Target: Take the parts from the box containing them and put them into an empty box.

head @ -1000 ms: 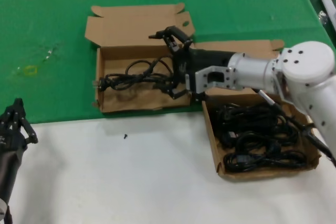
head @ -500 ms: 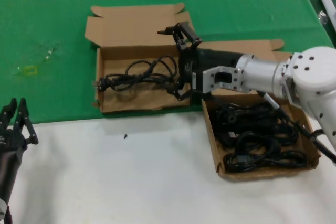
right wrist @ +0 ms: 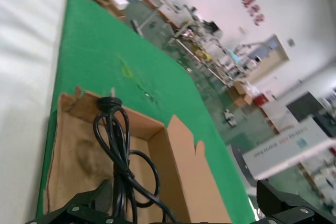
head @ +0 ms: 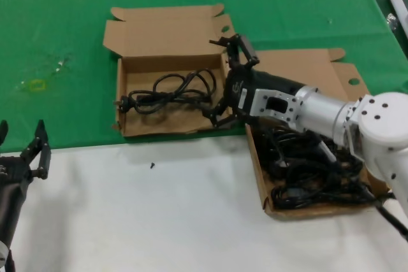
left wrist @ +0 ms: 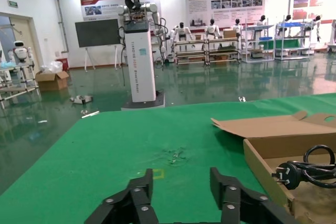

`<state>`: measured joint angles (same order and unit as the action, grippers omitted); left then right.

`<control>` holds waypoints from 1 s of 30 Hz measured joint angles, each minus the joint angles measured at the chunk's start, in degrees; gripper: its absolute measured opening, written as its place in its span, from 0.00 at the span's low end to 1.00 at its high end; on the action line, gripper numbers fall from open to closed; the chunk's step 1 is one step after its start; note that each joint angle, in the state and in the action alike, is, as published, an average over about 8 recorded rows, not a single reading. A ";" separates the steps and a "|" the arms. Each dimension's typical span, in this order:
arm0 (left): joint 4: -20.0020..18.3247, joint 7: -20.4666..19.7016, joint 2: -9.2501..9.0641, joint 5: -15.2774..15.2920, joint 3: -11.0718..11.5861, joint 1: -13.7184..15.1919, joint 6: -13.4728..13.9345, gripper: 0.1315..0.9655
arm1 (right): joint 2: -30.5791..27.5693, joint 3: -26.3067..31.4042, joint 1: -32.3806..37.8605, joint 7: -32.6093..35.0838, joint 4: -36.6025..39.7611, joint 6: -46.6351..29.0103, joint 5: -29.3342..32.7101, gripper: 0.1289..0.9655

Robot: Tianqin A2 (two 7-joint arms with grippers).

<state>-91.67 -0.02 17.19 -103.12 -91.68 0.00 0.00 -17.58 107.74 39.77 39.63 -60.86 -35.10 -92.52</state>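
Note:
One black power cord (head: 167, 89) lies loose in the left cardboard box (head: 148, 65), whose lid is open at the back. The right cardboard box (head: 257, 169) holds several coiled black cords (head: 312, 173). My right gripper (head: 224, 81) is open and empty, hovering at the left box's right edge, apart from the cord. In the right wrist view its gripper (right wrist: 184, 214) stands wide over the cord (right wrist: 118, 148) and the box (right wrist: 157, 145). My left gripper (head: 22, 157) is open and empty at the near left; in the left wrist view the gripper (left wrist: 184, 195) faces green cloth.
A green cloth (head: 64, 17) covers the far half of the table and a white surface (head: 159, 221) the near half. A small black speck (head: 152, 165) lies on the white part. The right box's lid (head: 299, 68) lies flat behind it.
My right gripper has drawn back to the right out of the left box, leaving the cord lying inside. My left gripper has opened slightly at the near left.

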 joint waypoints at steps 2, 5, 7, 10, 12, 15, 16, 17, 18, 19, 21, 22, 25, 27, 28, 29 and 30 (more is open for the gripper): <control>0.00 0.00 0.00 0.00 0.00 0.00 0.00 0.26 | 0.01 -0.54 -1.34 -1.34 -1.04 1.18 -0.36 1.00; 0.00 0.00 0.00 0.00 0.00 0.00 0.00 0.35 | 0.03 -1.34 -3.31 -3.32 -2.58 2.94 -0.89 1.00; 0.00 0.00 0.00 -0.01 0.00 0.00 0.00 0.42 | 0.05 -1.87 -4.63 -4.63 -3.60 4.10 -1.24 1.00; 0.00 0.00 0.00 -0.01 0.00 0.00 0.00 0.51 | 0.07 -2.69 -6.64 -6.62 -5.14 5.86 -1.77 1.00; 0.00 0.00 0.00 -0.01 0.00 0.00 0.00 0.51 | 0.08 -3.22 -7.97 -7.93 -6.17 7.03 -2.12 1.00; 0.00 0.00 0.00 -0.01 0.00 0.00 0.00 0.54 | 0.10 -4.02 -9.96 -9.91 -7.71 8.78 -2.65 1.00; 0.00 0.00 0.00 -0.01 0.00 0.00 0.00 0.57 | 0.11 -4.29 -10.60 -10.58 -8.23 9.38 -2.83 1.00; 0.00 0.00 0.00 -0.01 0.00 0.00 0.00 0.60 | 0.11 -4.56 -11.28 -11.25 -8.75 9.97 -3.01 1.00; 0.00 0.00 0.00 -0.01 0.00 0.00 0.00 0.63 | 0.12 -4.82 -11.93 -11.90 -9.26 10.54 -3.19 1.00; 0.00 0.00 0.00 -0.01 0.00 0.00 0.00 0.66 | 0.13 -5.09 -12.60 -12.57 -9.78 11.14 -3.37 1.00; 0.00 0.00 0.00 -0.01 0.00 0.00 0.00 0.73 | 0.14 -5.63 -13.92 -13.88 -10.80 12.30 -3.72 1.00; 0.00 0.00 0.00 -0.01 0.00 0.00 0.00 0.76 | 0.14 -5.90 -14.59 -14.55 -11.32 12.89 -3.90 1.00; 0.00 0.00 0.00 -0.01 0.00 0.00 0.00 0.80 | 0.16 -6.70 -16.59 -16.54 -12.86 14.65 -4.43 1.00; 0.00 0.00 0.00 -0.01 0.00 0.00 0.00 0.84 | 0.18 -7.23 -17.90 -17.85 -13.88 15.82 -4.78 1.00; 0.00 0.01 0.00 -0.01 0.00 0.00 0.00 0.86 | 0.18 -7.51 -18.58 -18.52 -14.40 16.41 -4.96 1.00; 0.00 0.01 0.00 -0.01 0.00 0.00 0.00 0.88 | 0.19 -7.78 -19.25 -19.19 -14.92 17.00 -5.14 1.00; 0.00 0.01 0.00 -0.01 0.00 0.00 0.00 0.90 | 0.20 -8.04 -19.90 -19.84 -15.42 17.57 -5.31 1.00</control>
<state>-91.67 0.00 17.19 -103.12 -91.68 0.00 0.00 -17.39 99.70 19.87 19.80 -76.28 -17.53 -97.83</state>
